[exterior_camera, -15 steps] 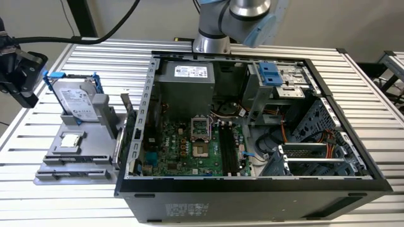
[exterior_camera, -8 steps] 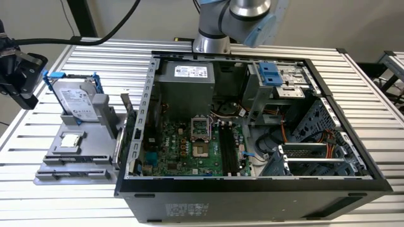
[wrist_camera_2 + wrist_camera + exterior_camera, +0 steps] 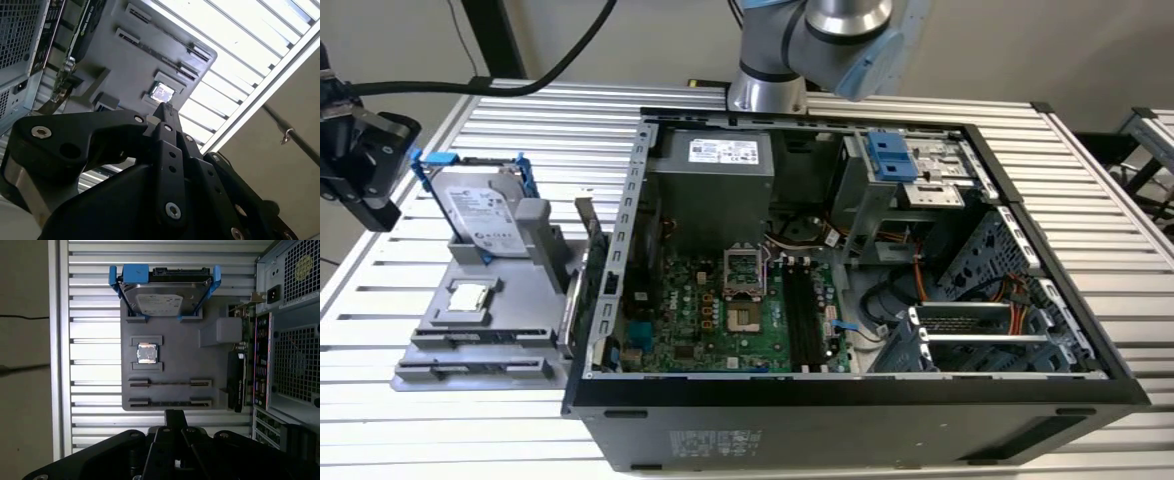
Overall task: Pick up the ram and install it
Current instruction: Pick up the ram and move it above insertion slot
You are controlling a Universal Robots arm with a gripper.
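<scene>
My gripper [image 3: 173, 415] hangs over the table edge beside the grey parts holder [image 3: 175, 347], its black fingers pressed together with nothing between them. In the exterior view the gripper [image 3: 376, 205] is at the far left, outside the holder [image 3: 520, 330] and well away from the open computer case [image 3: 854, 390]. In the second wrist view the shut fingertips [image 3: 166, 111] point toward the holder. The ram is in view. Two long narrow slots [image 3: 170, 383] on the holder's near side each have a ram stick standing in them. Long dark memory slots [image 3: 803, 318] run along the motherboard inside the case.
A hard drive with blue brackets [image 3: 162, 297] stands at the holder's far end, with a small square silver processor chip [image 3: 147, 353] in its middle. A dark expansion card [image 3: 235, 382] stands between holder and case. The slatted table [image 3: 454, 440] surrounds everything.
</scene>
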